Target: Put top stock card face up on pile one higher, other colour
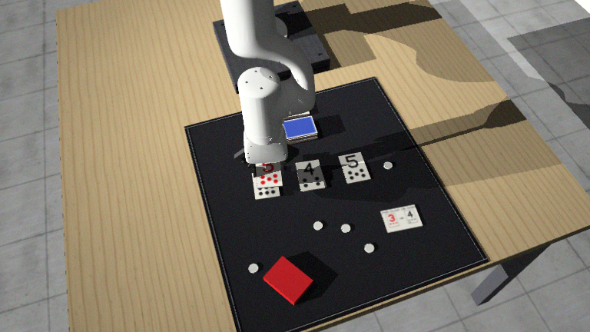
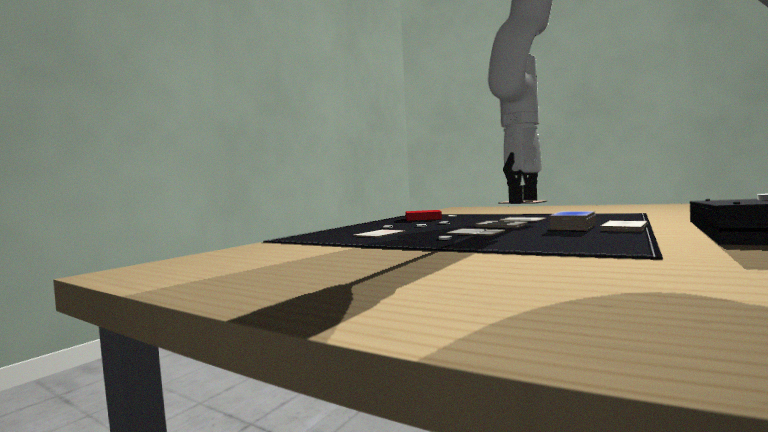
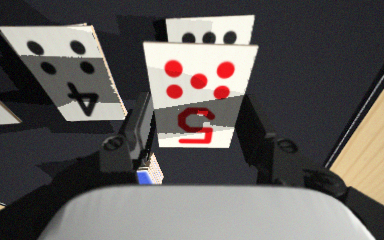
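Note:
My gripper [image 2: 522,199] [image 3: 196,109] is shut on the red 5 card [image 1: 269,180] [image 3: 199,92], holding it by its side edges, face up and roughly level above the cloth. In the wrist view the card partly covers the black 6 pile [image 1: 266,192] [image 3: 210,28], which lies below it; the exterior view shows a gap under the held card. The black 4 pile [image 1: 310,179] [image 3: 55,60] and black 5 pile [image 1: 354,168] lie beside it. The blue-backed stock [image 1: 299,127] [image 2: 572,221] [image 3: 144,177] stands nearer the base, with the waste [image 2: 623,225] behind it, mostly hidden in the top view.
A red box [image 1: 286,280] [image 2: 423,215] lies at the far end of the black card cloth [image 1: 234,232]. Several white discs, one of them [image 1: 318,225] near the middle, lie on the cloth. A printed 3-4 example card [image 1: 401,224] [image 2: 379,233] lies near one edge.

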`<state>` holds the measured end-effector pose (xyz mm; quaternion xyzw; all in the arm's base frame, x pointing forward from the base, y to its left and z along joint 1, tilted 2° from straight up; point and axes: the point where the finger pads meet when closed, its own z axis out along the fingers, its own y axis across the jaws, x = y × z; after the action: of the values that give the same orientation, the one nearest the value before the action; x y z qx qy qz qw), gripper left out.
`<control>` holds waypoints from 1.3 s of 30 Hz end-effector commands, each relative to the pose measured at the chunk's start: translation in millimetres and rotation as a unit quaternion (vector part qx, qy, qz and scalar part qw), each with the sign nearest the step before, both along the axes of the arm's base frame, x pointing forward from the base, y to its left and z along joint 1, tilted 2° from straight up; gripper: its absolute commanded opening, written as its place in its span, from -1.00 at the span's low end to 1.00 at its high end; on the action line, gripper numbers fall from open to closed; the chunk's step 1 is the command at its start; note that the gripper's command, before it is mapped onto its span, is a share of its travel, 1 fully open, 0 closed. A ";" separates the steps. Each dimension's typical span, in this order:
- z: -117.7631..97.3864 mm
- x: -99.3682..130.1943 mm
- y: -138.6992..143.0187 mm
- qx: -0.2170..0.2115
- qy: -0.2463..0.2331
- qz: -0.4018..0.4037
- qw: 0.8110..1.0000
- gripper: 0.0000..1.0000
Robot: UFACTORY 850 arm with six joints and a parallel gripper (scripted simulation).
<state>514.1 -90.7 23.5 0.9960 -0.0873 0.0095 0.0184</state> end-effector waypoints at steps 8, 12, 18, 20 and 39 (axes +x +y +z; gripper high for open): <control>1.2 5.8 -9.9 -0.001 0.000 0.031 1.000 0.21; 1.3 6.5 -11.3 -0.001 0.000 0.035 0.999 0.21; 1.3 6.7 -11.7 -0.001 0.001 0.036 0.999 0.21; 1.3 6.7 -11.7 -0.001 0.001 0.036 0.999 0.21; -2.9 6.9 -12.0 -0.001 0.001 0.036 0.999 0.21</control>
<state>520.3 -102.5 21.9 0.9985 -0.0511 0.0090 0.0188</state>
